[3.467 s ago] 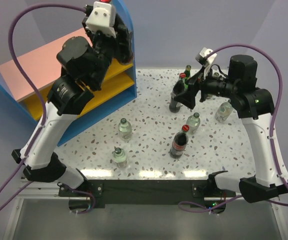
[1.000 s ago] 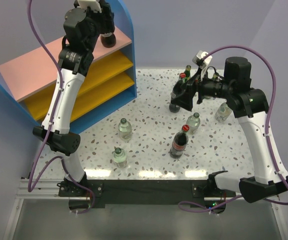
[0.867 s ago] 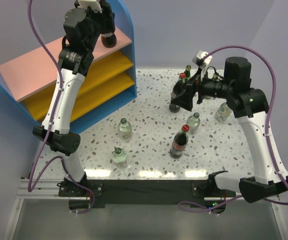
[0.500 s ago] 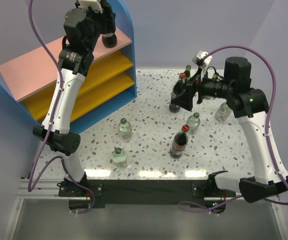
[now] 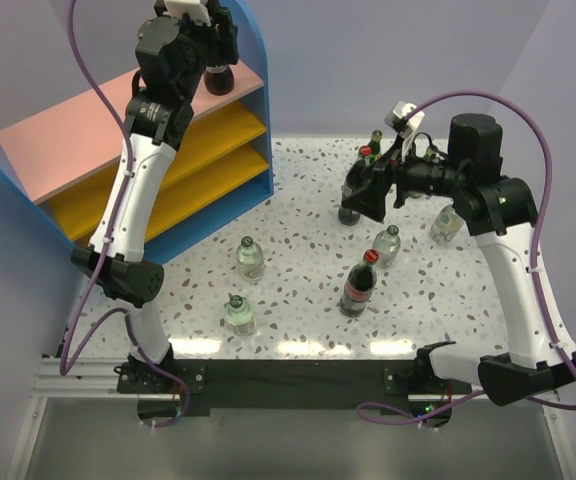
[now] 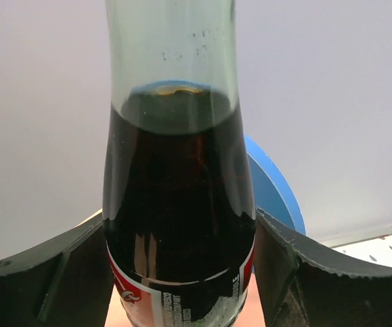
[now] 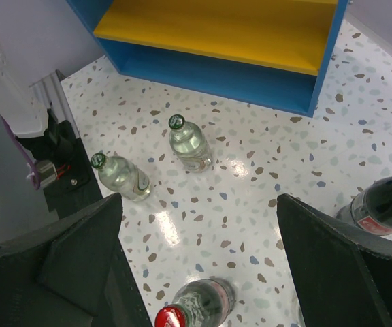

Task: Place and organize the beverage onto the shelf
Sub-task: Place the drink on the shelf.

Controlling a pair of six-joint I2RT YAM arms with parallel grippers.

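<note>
Our left pincer (image 5: 215, 62) is opening around a cola bottle (image 6: 179, 225) upright on the pink top board (image 5: 68, 125) of the shelf (image 5: 255, 62). Our right pincer (image 7: 197, 211) hangs spread above the bench (image 7: 264, 177), where clear bottles (image 7: 190, 144) stand.

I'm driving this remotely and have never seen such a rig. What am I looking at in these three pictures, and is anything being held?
Two robot arms are bolted at the table's near edge: a left arm and a right arm. The overhead picture shows both. The other two pictures come from a camera on each wrist. The left gripper is opening around a dark cola bottle, up at the pink top board of the shelf. Whether the bottle rests on the board is unclear. The right gripper is open and empty above the table. More bottles stand there, among them a clear green-capped bottle and a red-capped cola bottle.
</note>
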